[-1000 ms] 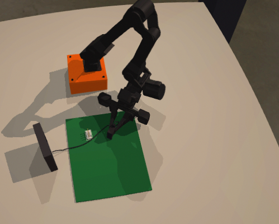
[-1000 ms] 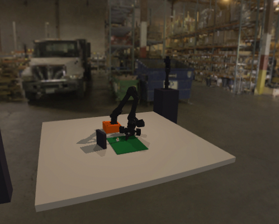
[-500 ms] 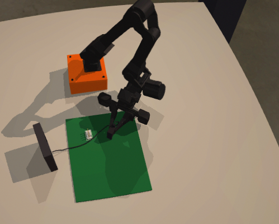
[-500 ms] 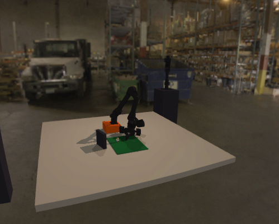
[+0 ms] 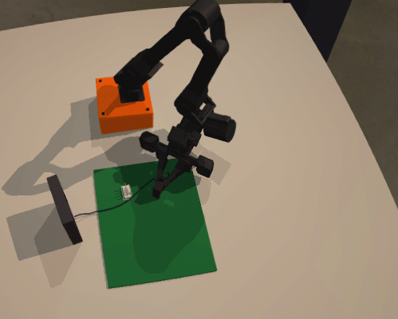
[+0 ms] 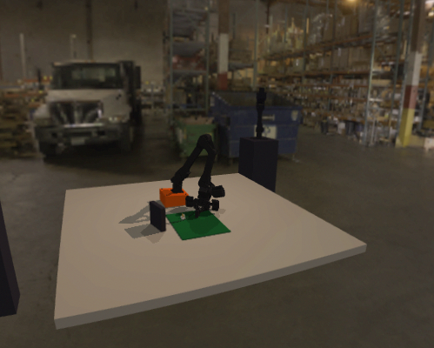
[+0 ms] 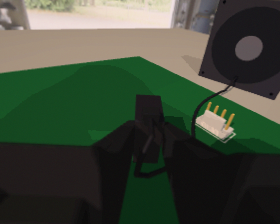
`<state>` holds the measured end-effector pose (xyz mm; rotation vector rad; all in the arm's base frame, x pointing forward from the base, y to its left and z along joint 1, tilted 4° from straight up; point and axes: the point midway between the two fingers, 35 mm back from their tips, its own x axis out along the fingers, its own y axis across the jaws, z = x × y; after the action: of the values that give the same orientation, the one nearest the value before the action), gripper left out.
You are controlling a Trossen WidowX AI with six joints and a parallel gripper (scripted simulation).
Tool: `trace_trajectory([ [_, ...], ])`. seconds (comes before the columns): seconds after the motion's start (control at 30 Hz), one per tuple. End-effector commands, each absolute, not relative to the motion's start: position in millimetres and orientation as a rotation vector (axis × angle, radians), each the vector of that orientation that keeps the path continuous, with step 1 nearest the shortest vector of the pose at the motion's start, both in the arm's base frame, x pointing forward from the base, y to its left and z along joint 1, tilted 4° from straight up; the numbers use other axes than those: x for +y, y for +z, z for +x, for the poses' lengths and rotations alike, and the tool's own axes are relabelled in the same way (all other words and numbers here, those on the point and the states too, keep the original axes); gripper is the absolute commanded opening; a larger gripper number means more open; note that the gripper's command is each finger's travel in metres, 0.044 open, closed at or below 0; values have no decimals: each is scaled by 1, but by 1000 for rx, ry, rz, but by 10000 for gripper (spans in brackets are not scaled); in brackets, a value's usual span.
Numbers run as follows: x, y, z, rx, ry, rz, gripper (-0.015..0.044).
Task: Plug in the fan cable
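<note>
My gripper (image 5: 159, 187) (image 7: 147, 127) is shut on the black plug (image 5: 156, 193) (image 7: 148, 107) of the fan's cable and holds it above the green board (image 5: 162, 255) (image 6: 207, 232) (image 7: 22, 105). The white four-pin header (image 5: 126, 192) (image 6: 183, 216) (image 7: 214, 124) stands on the board with its pins bare. In the wrist view it lies to the right of the plug, apart from it. The black cable (image 5: 110, 208) (image 7: 196, 112) runs from the plug past the header to the fan (image 5: 65, 209) (image 6: 157, 216) (image 7: 223, 30). The plug's underside is hidden.
The fan stands upright beside the board's left edge in the top view. The arm's orange base (image 5: 126, 121) (image 6: 173, 198) sits behind the board on the pale table (image 5: 305, 199) (image 6: 159, 270). The cable passes close beside the header.
</note>
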<state>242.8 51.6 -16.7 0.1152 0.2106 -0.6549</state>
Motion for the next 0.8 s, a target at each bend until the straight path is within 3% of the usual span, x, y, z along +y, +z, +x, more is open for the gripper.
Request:
trace_trajectory([
  [0.0, 52, -16, 243, 210, -655, 116, 0],
  [0.17, 52, -16, 243, 210, -655, 116, 0],
  [0.37, 52, -17, 243, 211, -655, 115, 140],
  [0.77, 52, -17, 243, 211, -655, 115, 140],
])
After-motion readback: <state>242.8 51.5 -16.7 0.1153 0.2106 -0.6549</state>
